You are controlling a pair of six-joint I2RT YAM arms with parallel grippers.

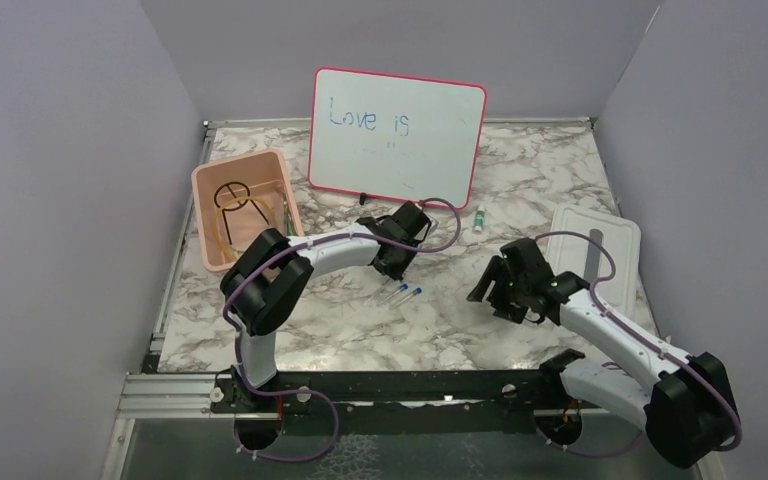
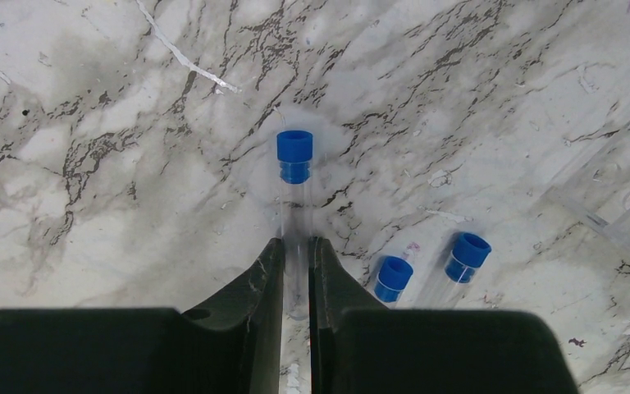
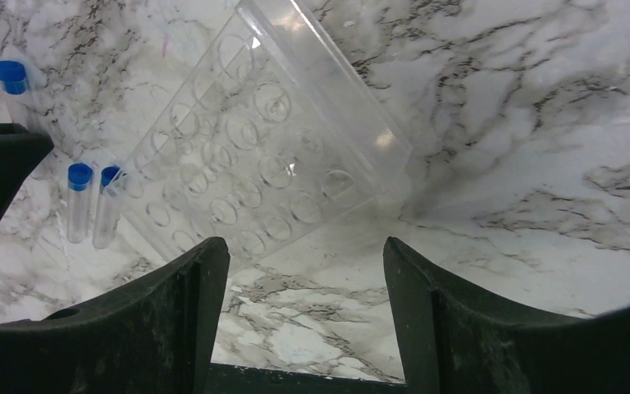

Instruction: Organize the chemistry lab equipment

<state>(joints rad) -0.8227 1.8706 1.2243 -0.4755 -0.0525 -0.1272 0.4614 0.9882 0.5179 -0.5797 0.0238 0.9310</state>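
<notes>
Two black fingers of the left gripper are clenched on the body of one clear blue-capped tube. The grip sits low on the glass, and the blue cap projects forward of the pads, so the closure clamps the glass, not the cap. A soft shadow on the marble tabletop around the cap suggests that the tube is off the surface; contact cannot be ruled out.

Just beside this gripper, two loose blue-capped tubes lie side by side on the marble, apart from the fingers. They are probably next in line for pickup.

Beyond them lies the clear plastic tube rack, the likely destination for the tubes because of its rows of round holes. The right gripper is released, its jaws wide apart and gripping nothing. It hangs over the near edge of the rack, a position from which it could steady the rack during insertion.

At the table's left, the pink plastic bin holds the black wire ring tripod and the tan rubber tube, both apparently stowed. The white lid lies well apart at the right, with the thin dark rod on it. A small vial stands near the pink-framed whiteboard at the rear and is not yet collected
</notes>
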